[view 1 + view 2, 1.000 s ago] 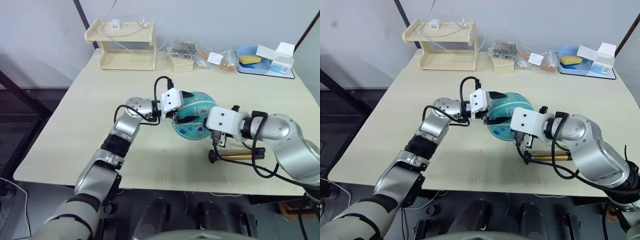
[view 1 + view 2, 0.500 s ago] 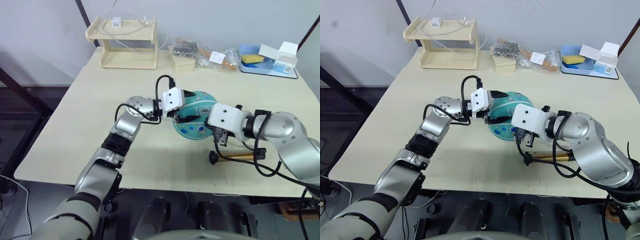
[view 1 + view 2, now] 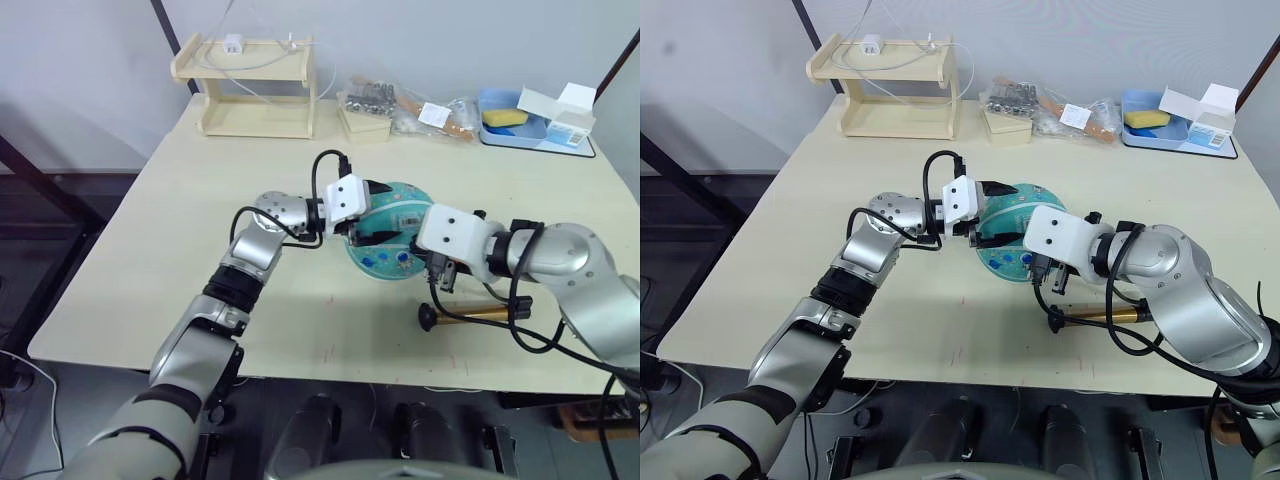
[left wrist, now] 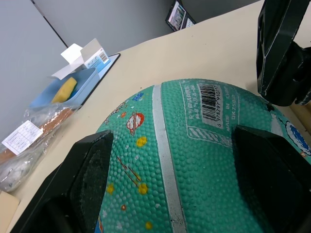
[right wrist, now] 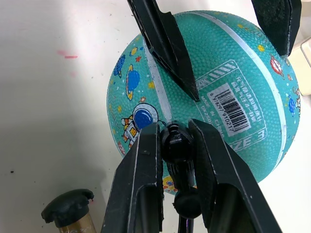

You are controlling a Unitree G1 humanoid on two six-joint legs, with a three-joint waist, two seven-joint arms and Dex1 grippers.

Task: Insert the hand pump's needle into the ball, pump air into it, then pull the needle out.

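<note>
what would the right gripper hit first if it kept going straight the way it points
Most likely the teal rubber ball: the right gripper, shut on the needle's small black fitting, points straight at the ball's surface. Remaining gap unclear.

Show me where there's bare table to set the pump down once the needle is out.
Bare table lies left of the ball, between the wooden shelf and the near edge, and right of the ball below the blue tray. The back edge is crowded with bagged items. The hand pump lies by the right gripper.
</note>
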